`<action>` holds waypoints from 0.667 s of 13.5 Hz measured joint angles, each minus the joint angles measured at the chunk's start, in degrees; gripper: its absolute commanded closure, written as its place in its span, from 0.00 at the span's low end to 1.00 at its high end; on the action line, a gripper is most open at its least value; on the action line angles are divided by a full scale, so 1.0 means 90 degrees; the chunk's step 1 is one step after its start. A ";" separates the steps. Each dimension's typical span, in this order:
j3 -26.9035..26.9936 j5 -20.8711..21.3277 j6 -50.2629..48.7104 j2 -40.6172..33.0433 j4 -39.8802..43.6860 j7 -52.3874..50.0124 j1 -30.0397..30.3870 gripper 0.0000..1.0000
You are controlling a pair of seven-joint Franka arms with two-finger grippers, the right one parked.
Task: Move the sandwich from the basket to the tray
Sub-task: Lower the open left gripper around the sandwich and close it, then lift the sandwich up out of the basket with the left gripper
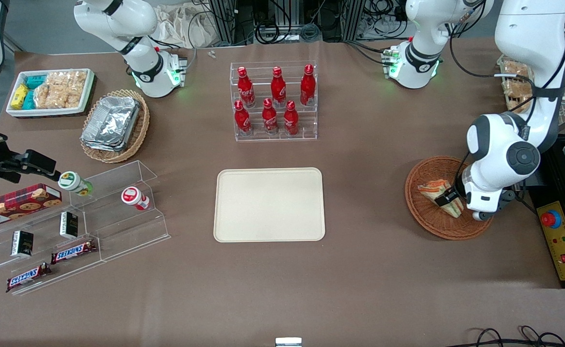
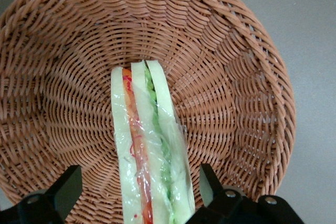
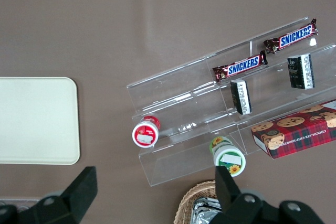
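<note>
The sandwich, a wrapped wedge of white bread with orange, red and green layers, lies in the round reddish-brown wicker basket toward the working arm's end of the table. My gripper is above the basket and stands open, one finger on each side of the sandwich. In the left wrist view the sandwich runs between the two black fingers; one finger is close to the bread and a gap shows at the other, with the basket weave all round. The cream tray lies bare mid-table.
An acrylic rack of red cola bottles stands farther from the front camera than the tray. An oval basket with foil trays, a white snack bin and an acrylic shelf with snacks lie toward the parked arm's end. A yellow emergency-stop box sits beside the basket.
</note>
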 measured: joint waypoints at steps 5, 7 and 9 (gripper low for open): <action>-0.0001 -0.0011 0.0169 0.0105 -0.0021 -0.0255 -0.0036 0.44; -0.0006 -0.0011 0.0234 0.0150 -0.0020 -0.0413 -0.0120 0.63; -0.0005 -0.0011 0.0242 0.0149 -0.0005 -0.0447 -0.0148 0.80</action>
